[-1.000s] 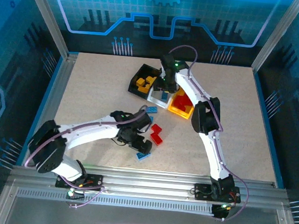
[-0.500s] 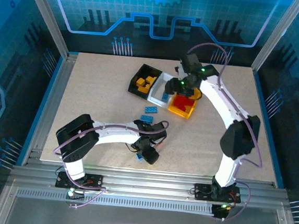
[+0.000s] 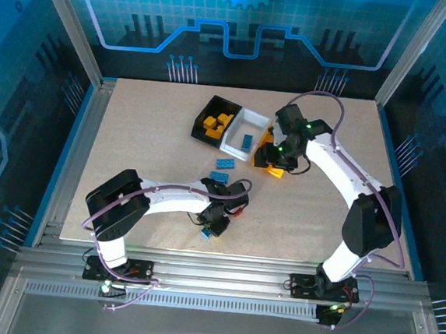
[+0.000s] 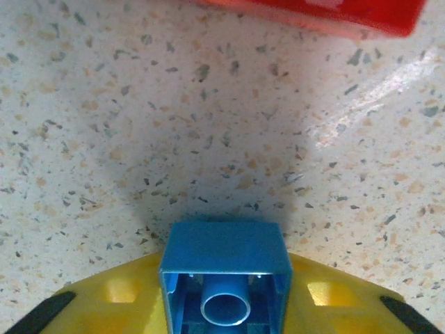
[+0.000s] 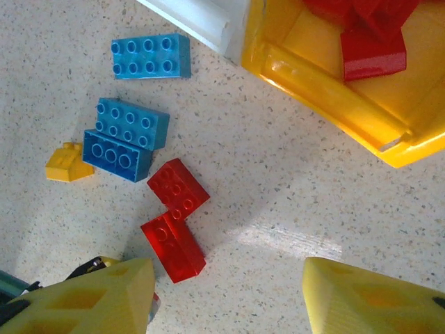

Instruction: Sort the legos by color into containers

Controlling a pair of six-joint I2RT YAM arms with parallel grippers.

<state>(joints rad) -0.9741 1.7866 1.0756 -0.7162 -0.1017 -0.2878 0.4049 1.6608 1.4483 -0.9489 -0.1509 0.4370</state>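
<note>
Left gripper (image 4: pixel 224 300): clamped on a blue brick (image 4: pixel 224 252), lower end cut off.
Red brick (image 4: pixel 327 12): just beyond, blurred, cropped at top.
Right gripper (image 5: pixel 229 296): jaws apart, empty; yellow bin (image 5: pixel 327 97) ahead, partly out of frame.

my table (image 3: pixel 140 136) was speckled beige | walls were glowy blue circuit panels (image 3: pixel 337 21) | silver rails (image 3: pixel 222 265) boxed me in

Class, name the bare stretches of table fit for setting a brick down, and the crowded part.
Bare: left of the black bin to the table edge; between the left arm and right arm. Crowded: around the white bin and loose bricks.
</note>
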